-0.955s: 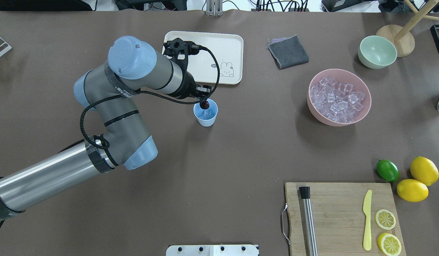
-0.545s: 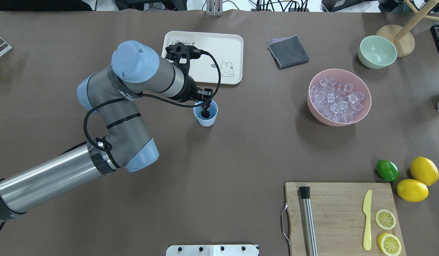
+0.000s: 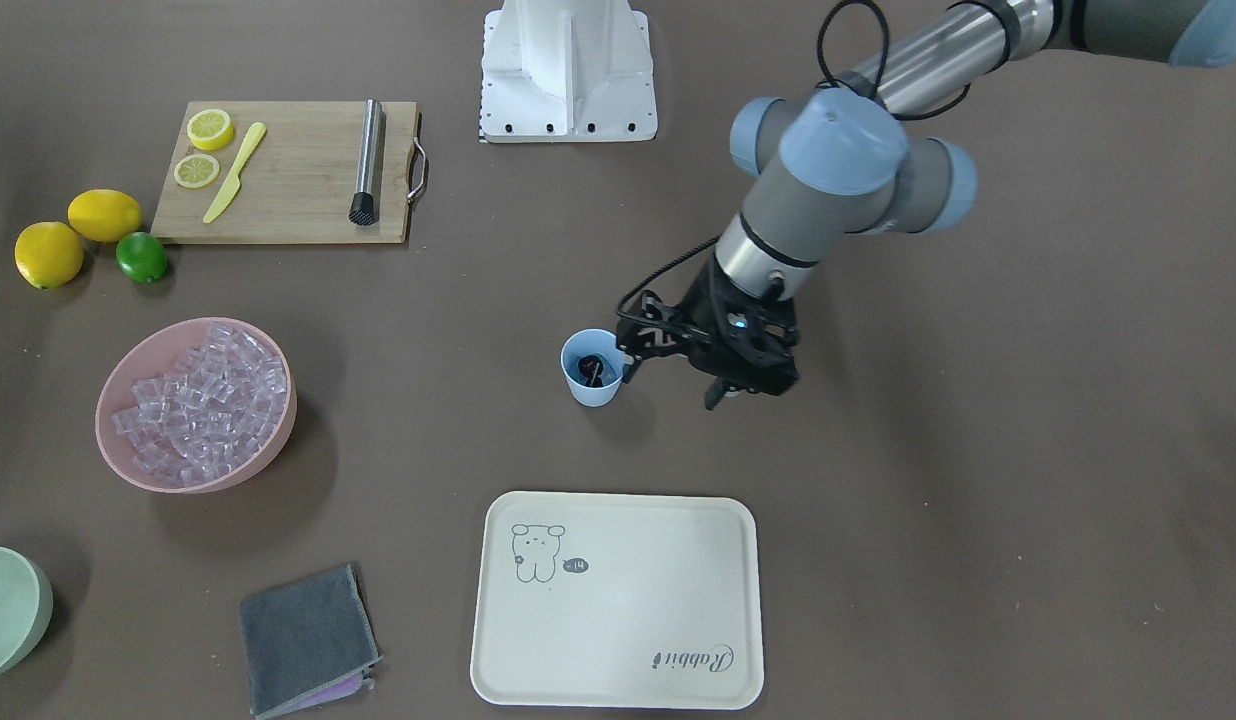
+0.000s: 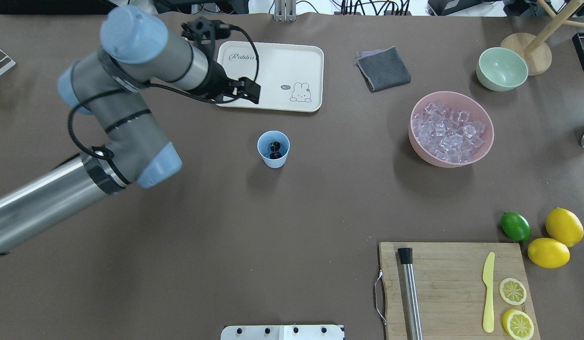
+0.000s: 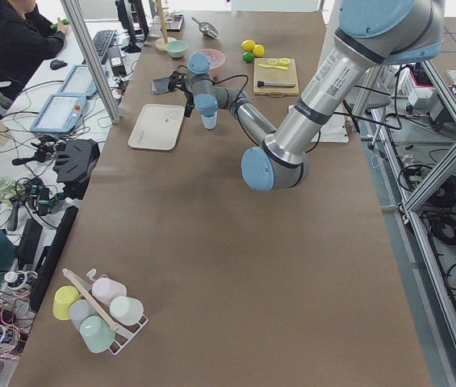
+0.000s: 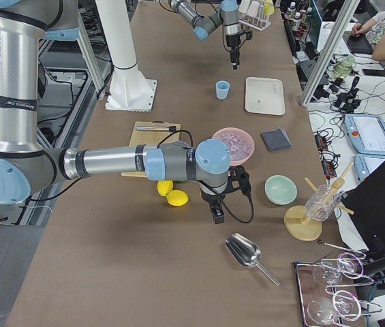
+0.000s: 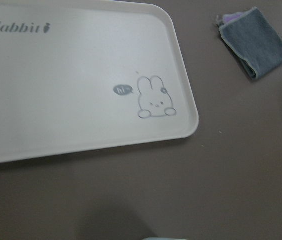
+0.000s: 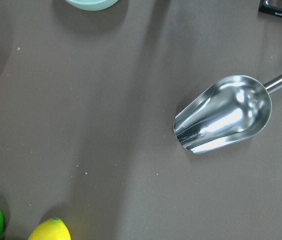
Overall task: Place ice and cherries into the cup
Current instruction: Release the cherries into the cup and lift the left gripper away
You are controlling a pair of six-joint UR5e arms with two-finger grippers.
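Note:
The light blue cup [image 4: 273, 159] stands mid-table, also in the front view [image 3: 590, 390]. The dark cherries [image 4: 274, 148] lie inside it [image 3: 591, 371]; I cannot make out any ice under them. The ice [image 4: 449, 131] fills the pink bowl [image 4: 417, 141] at the right. My left gripper [image 4: 251, 91] is open and empty, raised over the near edge of the cream tray [image 4: 292, 61], up and left of the cup. My right gripper [image 6: 217, 216] shows only in the exterior right view, near the lemons; I cannot tell if it is open.
A grey cloth [image 4: 383, 68] and a pale green bowl [image 4: 502, 68] sit at the back right. A cutting board [image 4: 452, 283] with a muddler, knife and lemon slices is at front right, beside a lime [image 4: 515, 226] and lemons. A metal scoop [image 8: 225, 120] lies below the right wrist.
My left gripper let go of the cherries, which now lie in the cup. The arm has risen and swung back and left, toward the tray.

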